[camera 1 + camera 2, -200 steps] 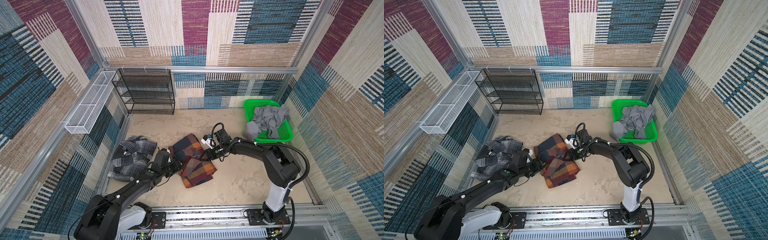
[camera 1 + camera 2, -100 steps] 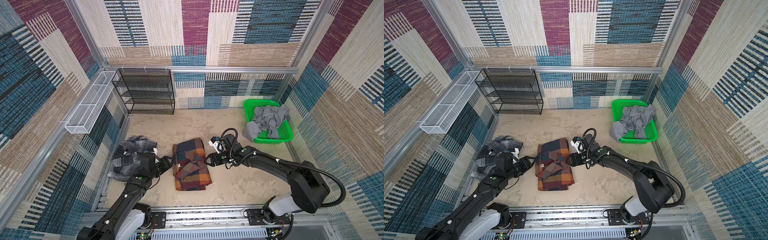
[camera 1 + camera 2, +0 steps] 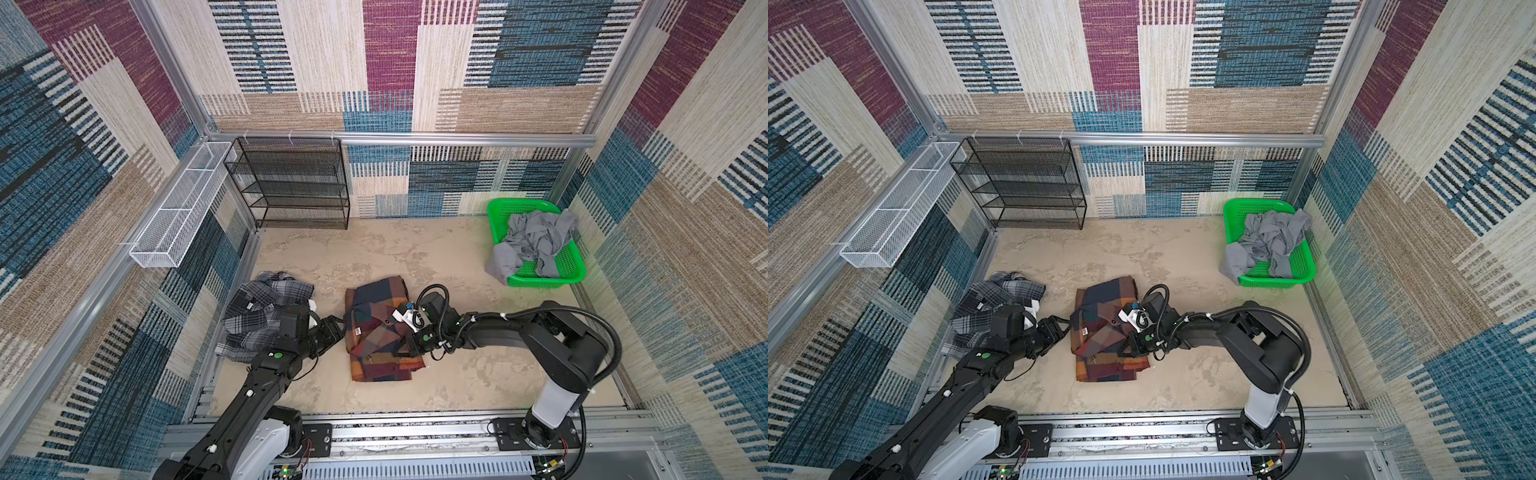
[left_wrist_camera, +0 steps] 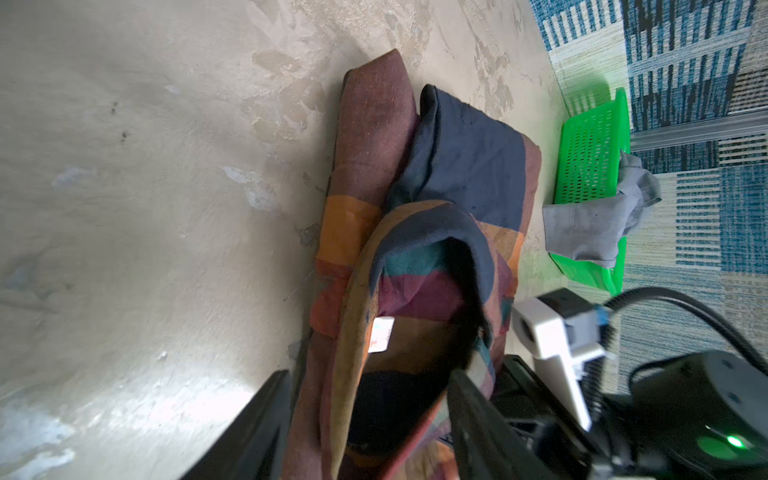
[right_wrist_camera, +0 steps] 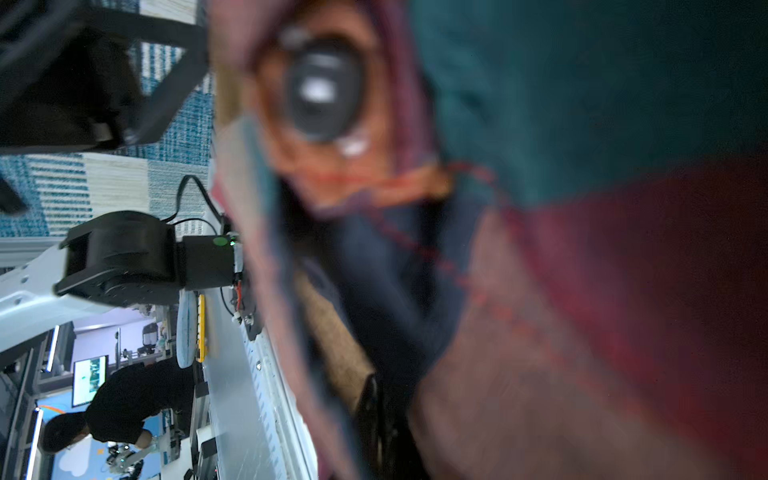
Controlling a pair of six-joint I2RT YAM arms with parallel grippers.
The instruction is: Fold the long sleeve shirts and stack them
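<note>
A beige mottled floor (image 3: 415,257) fills the cell. A black mesh rack (image 3: 291,183) stands against the back wall, and a white wire basket (image 3: 178,208) hangs on the left wall beside it. At the back right sits a green basket (image 3: 536,281) with grey clothes (image 3: 536,241) spilling over its rim. The large plaid shirt (image 3: 376,357), in navy, orange, red and green, lies roughly folded mid-floor with its collar up. The grey plaid shirt (image 3: 257,307) is crumpled just to its left, apart from it. The left gripper (image 3: 337,326) sits low at the big shirt's left edge, its fingers (image 4: 253,432) spread either side of the collar cloth. The right gripper (image 3: 407,351) is pressed together, pinching the same shirt's right edge. A small white label (image 4: 382,336) shows inside the collar.
</note>
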